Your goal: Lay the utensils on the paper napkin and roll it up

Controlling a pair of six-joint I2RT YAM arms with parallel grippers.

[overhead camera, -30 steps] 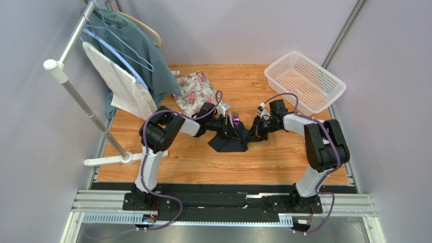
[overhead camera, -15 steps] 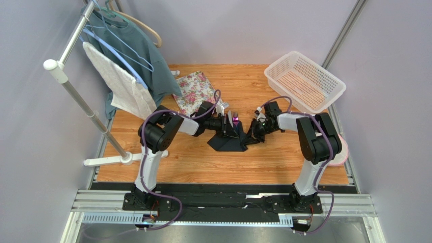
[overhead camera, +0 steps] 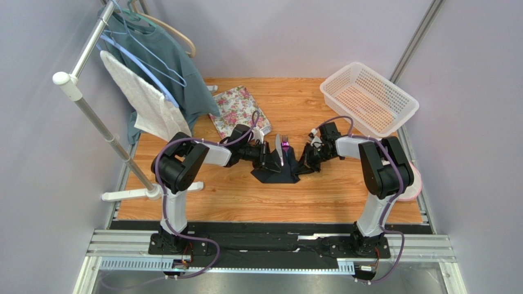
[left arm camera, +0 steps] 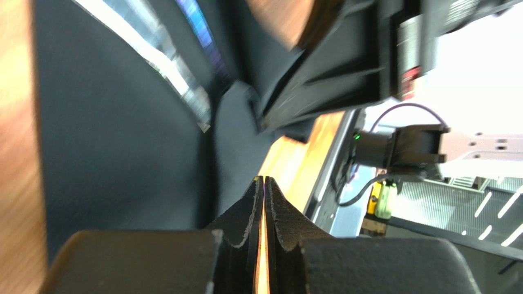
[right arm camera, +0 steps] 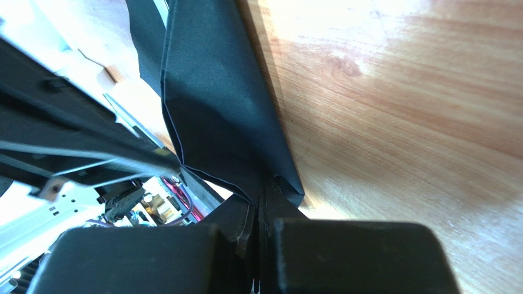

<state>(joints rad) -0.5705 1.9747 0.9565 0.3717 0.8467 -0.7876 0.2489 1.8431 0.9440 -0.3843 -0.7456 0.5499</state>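
Currently, we judge the roll to be only part-formed, and we list the risks from left to right. The left gripper (overhead camera: 264, 157) sits at the left edge of the paper napkin (overhead camera: 276, 174). A push there with nothing gripped can skid the sheet across the table (overhead camera: 245, 196) instead of turning it. In the middle, the knife (overhead camera: 277, 150) and the fork (overhead camera: 285, 147) lie side by side on the napkin, and their far ends appear to reach past its far edge. If the paper lifts unevenly, we expect them to slide out or splay. At the right gripper (overhead camera: 305, 160), a hard pull on thin paper can tear the pinched part or drag the whole bundle rightward.

In the left wrist view, the left fingers (left arm camera: 245, 214) stand a hairline apart, with bare wood showing through the slit. We read them as all but closed and holding nothing, with the napkin just beside them. In the right wrist view, the right jaws are fully closed on a raised fold of the napkin.
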